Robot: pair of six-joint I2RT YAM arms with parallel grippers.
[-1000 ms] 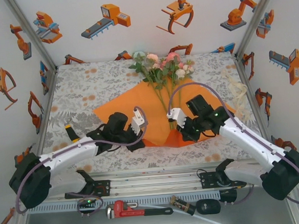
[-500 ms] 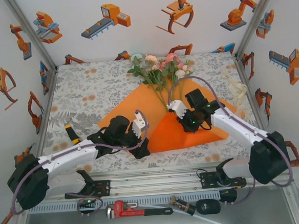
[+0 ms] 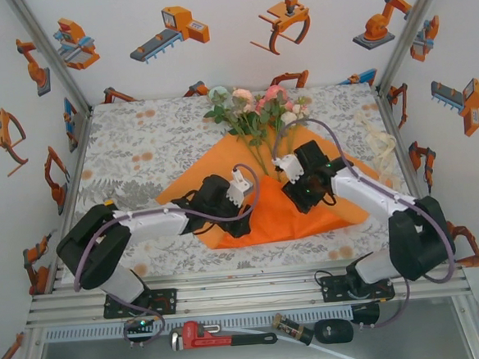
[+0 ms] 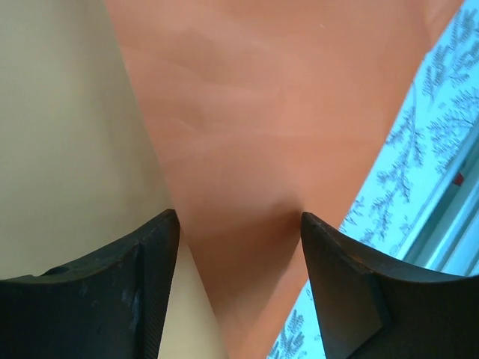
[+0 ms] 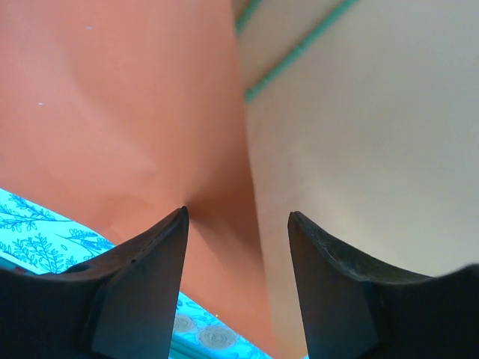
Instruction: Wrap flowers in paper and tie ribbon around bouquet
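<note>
Left gripper (image 4: pixel 239 224) and right gripper (image 5: pixel 238 217) both have jaws apart, each straddling a fold of the paper (image 3: pixel 214 175) mid-frame, flowers (image 3: pixel 255 108) just above.

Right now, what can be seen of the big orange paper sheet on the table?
The large plain bright orange paper sheet looks thin and matte, lying diamond-wise on the grey floral tablecloth. The green stems of the artificial flowers run down onto it. Its near part is raised and folded inward, hiding the stem ends. The left gripper and right gripper each straddle a folded edge, fingers apart.
</note>
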